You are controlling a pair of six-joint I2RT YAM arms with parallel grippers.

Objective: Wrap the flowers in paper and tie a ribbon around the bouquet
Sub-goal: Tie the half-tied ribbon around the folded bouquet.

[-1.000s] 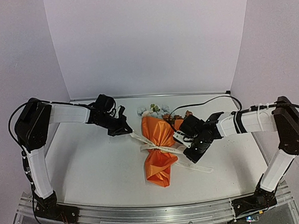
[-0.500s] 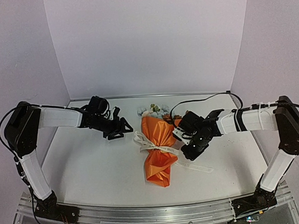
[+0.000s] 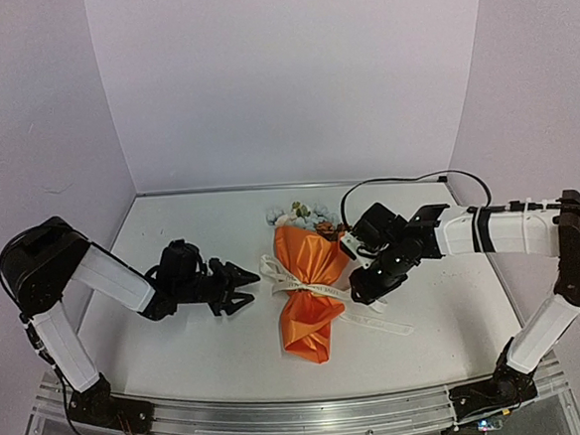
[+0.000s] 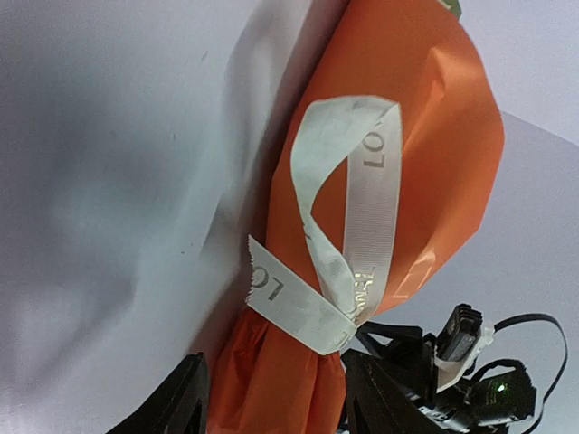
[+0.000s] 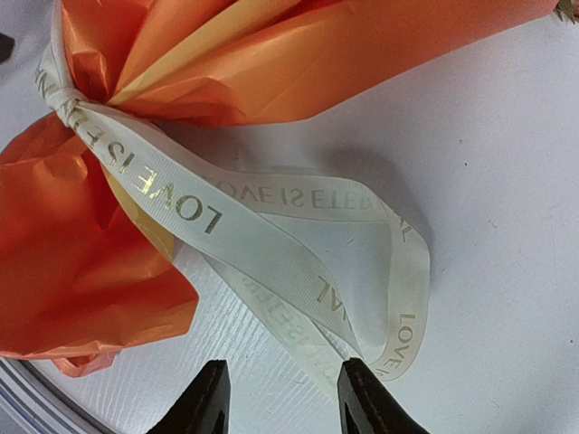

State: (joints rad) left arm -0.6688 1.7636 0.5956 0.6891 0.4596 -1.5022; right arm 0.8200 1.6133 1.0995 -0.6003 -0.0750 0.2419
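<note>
Nearest to me, the black two-finger left gripper (image 3: 237, 287) has let go. A moment ago it was shut on the left end of the ribbon, further back. Now it has swung in towards the near side. It sits low over the white table (image 3: 195, 349) with its fingers spread and nothing in them, just beside the bundle but not touching it. The black right gripper (image 3: 363, 288) has opened its fingers too. It stays close to the right side of the bundle, over the loose tail, and I see nothing pinched between its fingers. The bouquet, a cone of glossy orange paper (image 3: 312, 320), lies in the middle of the table. Its twisted narrow end points to me and its wide end points away. The long cream ribbon with printed letters (image 3: 301, 288) goes round its waist and squeezes the paper in. One loop flops to the left and a tail trails on the table to the right. I think the pulling is over and the tying is nearly done, or done. I cannot tell if the crossing is a real knot or only one twist. The stems are hidden inside the paper. At the far end, the small pale flowers (image 3: 300, 215) are too tiny to tell apart, and both wrist cameras cut them off.
</note>
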